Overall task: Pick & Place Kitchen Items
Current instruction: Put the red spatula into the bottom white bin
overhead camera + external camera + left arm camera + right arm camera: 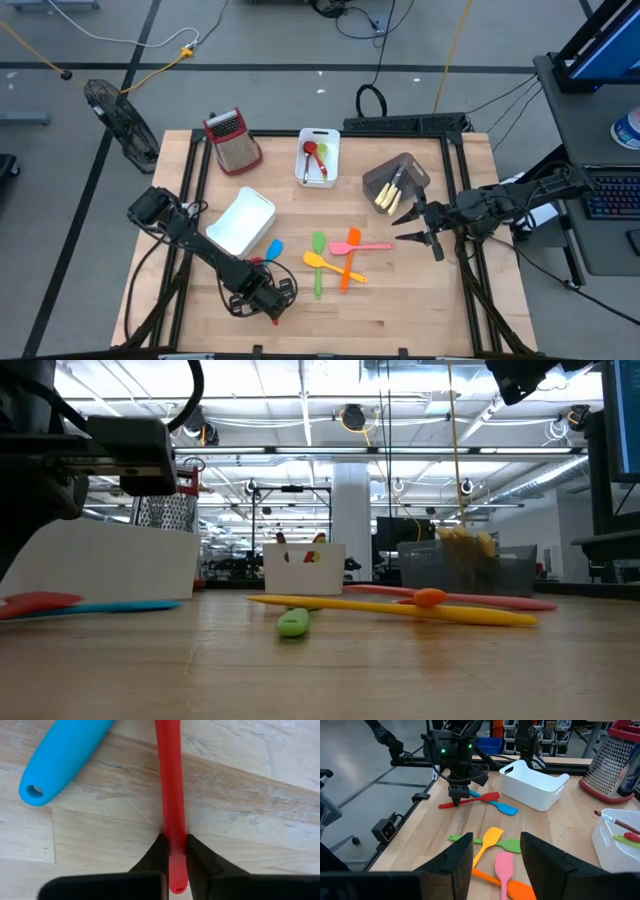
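My left gripper (272,298) is at the table's near left, shut on a red spatula (472,799) that lies beside a blue spatula (272,249). My right gripper (418,226) hovers open and empty at the right, past a cluster of green (318,258), yellow (333,266), orange (348,258) and pink (368,245) utensils lying flat on the wood. In the right wrist view its fingers (460,857) stand wide apart above this cluster. My left gripper pinches the red spatula's handle (172,827) between its two fingers (156,855), near the handle's free end. The fingers come from above, pointing down, and lie across the handle. The spatula appears to lie on the table, its blade (490,796) toward the blue spatula.
An empty white bin (243,221) stands just behind the left arm. A white bin (318,157) with a red and a green utensil stands at the far middle, and a grey bin (396,180) with cream utensils at the far right. A grater (232,140) stands at the far left.
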